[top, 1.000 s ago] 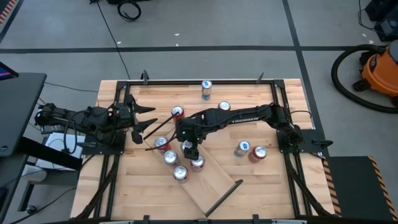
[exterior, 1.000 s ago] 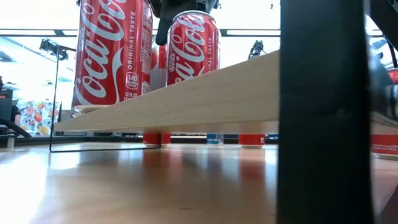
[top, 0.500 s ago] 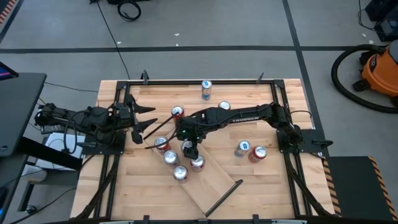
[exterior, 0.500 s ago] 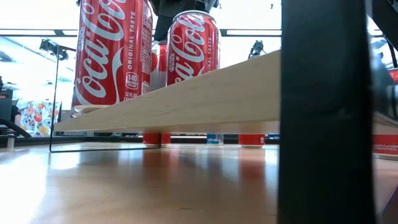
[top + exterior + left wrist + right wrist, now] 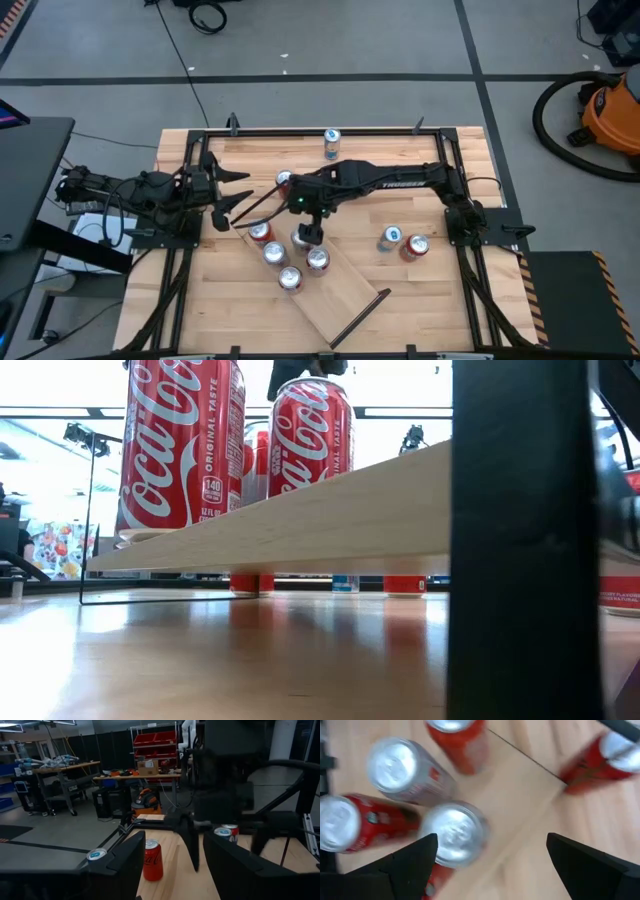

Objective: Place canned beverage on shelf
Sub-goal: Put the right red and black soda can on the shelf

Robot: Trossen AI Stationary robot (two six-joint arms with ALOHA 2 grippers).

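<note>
On the shelf (image 5: 335,290), which lies slantwise toward the surface's (image 5: 440,300) near edge, several cans stand upright at its far end, the latest can (image 5: 303,237) among them. The right pincer (image 5: 312,232) hangs just above it, fingers apart and empty. Farther off, loose cans (image 5: 400,242) wait toward the right edge: rigid, smooth and slippery, likely heavy if full, best gripped across the middle. The left pincer (image 5: 232,190) idles spread at the left edge.

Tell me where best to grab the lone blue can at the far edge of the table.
Grip the blue can across its round side, about mid-height, coming in level from the right arm's side. It stands upright and alone, so both sides are free. The right tool, open over the shelf, could probably take it.
</note>
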